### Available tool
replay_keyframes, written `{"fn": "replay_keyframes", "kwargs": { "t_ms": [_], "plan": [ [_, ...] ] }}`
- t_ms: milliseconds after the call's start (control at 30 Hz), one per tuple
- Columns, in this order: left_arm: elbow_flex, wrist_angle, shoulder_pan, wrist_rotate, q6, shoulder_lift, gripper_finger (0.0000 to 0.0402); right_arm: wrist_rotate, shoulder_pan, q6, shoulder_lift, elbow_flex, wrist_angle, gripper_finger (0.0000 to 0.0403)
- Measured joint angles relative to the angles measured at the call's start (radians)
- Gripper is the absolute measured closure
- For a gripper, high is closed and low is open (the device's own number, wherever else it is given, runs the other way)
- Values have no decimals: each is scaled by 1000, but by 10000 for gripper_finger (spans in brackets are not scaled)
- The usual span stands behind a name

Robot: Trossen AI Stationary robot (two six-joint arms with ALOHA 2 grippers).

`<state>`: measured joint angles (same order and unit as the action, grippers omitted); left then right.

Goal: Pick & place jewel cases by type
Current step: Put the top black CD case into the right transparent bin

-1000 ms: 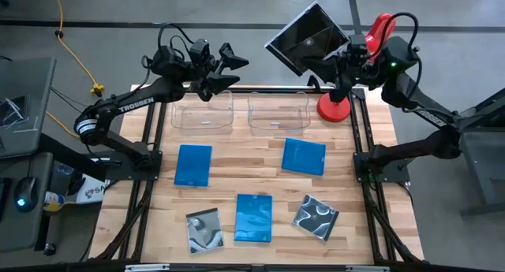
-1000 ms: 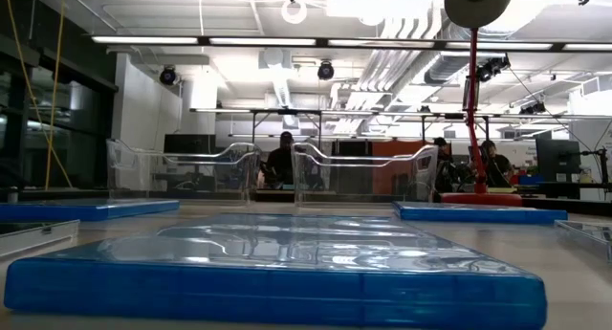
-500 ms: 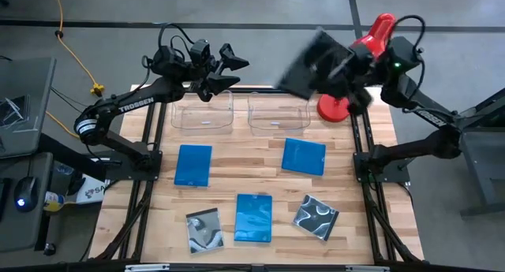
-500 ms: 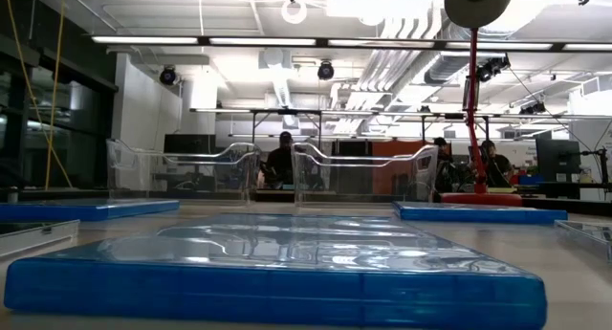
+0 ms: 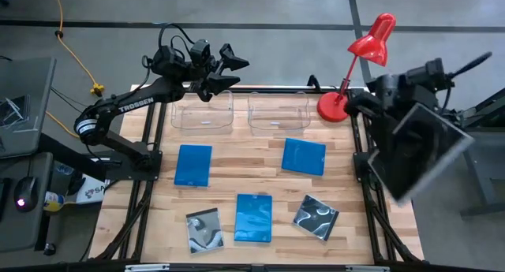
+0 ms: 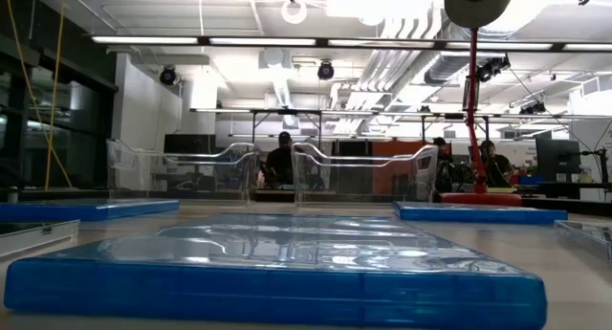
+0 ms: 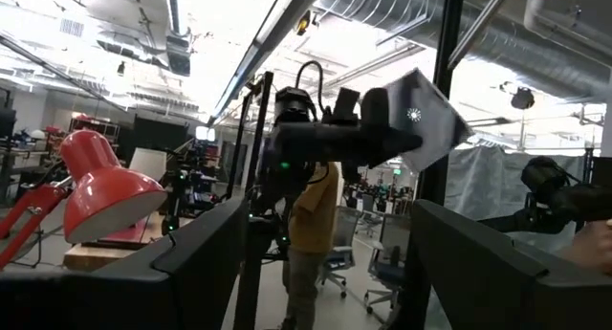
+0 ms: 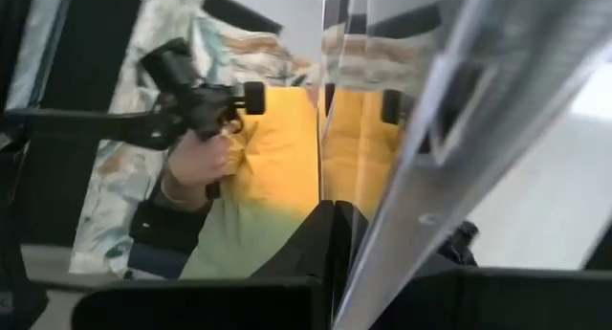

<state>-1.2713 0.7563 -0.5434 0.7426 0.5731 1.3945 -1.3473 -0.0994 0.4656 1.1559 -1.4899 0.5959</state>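
The right hand [image 5: 388, 106] is pinching a black case [image 5: 416, 150] off the bench [image 5: 260, 165] beyond the red lamp [image 5: 355, 67]; the left hand [image 5: 222, 71], spread, is hovering above the tubs [image 5: 241, 113].

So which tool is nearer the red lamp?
Right. The right tool, shut on the black jewel case, is just beside the red lamp; the left tool hangs across the table above the tubs.

Three cases are bright blue [image 5: 193, 165]; two smaller ones [image 5: 316, 216] carry silvery-grey swirls; the lifted case [image 5: 414, 148] is black. The lamp [image 5: 371, 37] is red; the table [image 5: 252, 177] is pale striped wood.
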Motion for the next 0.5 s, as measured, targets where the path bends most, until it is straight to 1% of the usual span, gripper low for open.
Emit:
{"fn": "replay_keyframes", "kwargs": {
  "t_ms": [100,233,300,367,500],
  "plan": [
    [0,0,0,0,0,0,110,-3,27,-48,0,0,-7,387],
    [0,0,0,1,0,0,110,-3,31,-86,3,0,-37,387],
    [0,0,0,1,0,0,110,15,28,-90,3,0,-59,387],
    [0,0,0,1,0,0,110,77,14,-84,3,0,-89,387],
    [0,0,0,1,0,0,110,310,-24,-88,3,0,-201,387]
  ]
}}
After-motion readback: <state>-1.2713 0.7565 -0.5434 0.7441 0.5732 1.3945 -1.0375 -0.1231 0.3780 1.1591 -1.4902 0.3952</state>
